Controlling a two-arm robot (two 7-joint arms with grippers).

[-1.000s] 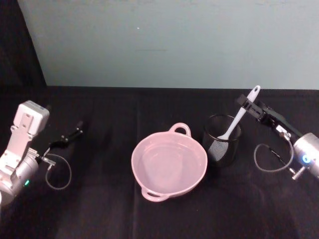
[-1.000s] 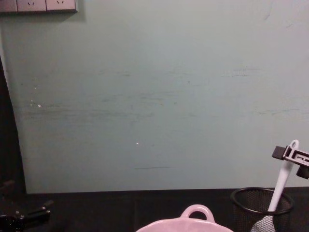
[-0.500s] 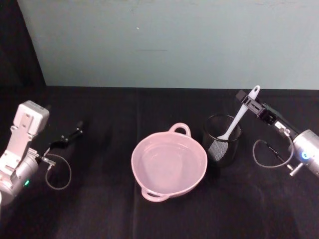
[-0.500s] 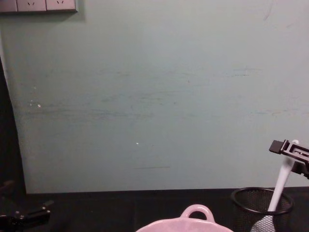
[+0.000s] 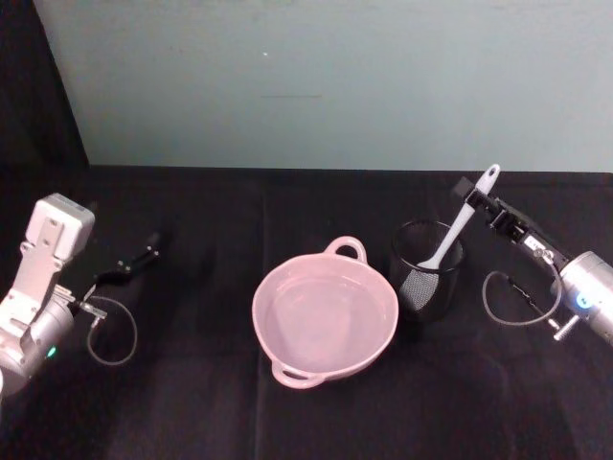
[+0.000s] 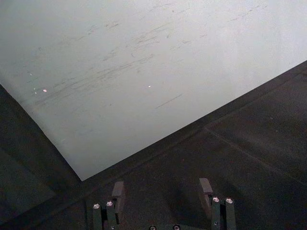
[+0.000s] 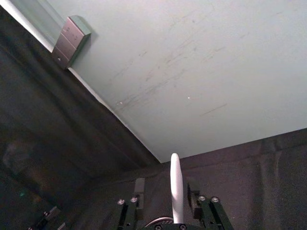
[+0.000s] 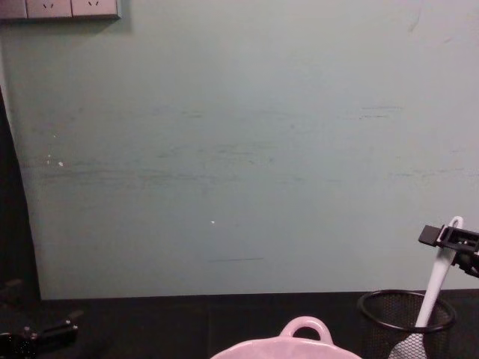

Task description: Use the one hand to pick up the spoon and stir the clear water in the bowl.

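Bowl [image 5: 324,367]: pale pink, round, smooth-walled, with one small loop handle at 1 o'clock on its rim and another at 7 o'clock. It sits at the middle of the table [image 5: 192,412], which is covered in matte black cloth. A faint ring shows inside the wall.

Mesh cup [image 5: 421,299]: black wire mesh, cylindrical and upright, just beside the bowl at its 2 o'clock.

Spoon [image 5: 458,227]: slim, white and smooth. Its flat rounded blade is down inside the mesh cup and its handle leans out towards 1 o'clock. An oval hole pierces the handle's end.

Right gripper [image 5: 477,199]: black and angular, on a silver cylindrical wrist with a thin looped cable, at 2 o'clock from the mesh cup. Its jaws straddle the upper handle of the spoon. In the right wrist view they stand apart, with a gap on each side of the handle, narrower on one side.

Left gripper [image 5: 144,257]: black, low over the table at 9 o'clock from the bowl and well apart from it. Its jaws are spread wide with nothing between them.

Wall [image 5: 316,86]: pale green, flat, faintly scuffed, behind the table at 12 o'clock.
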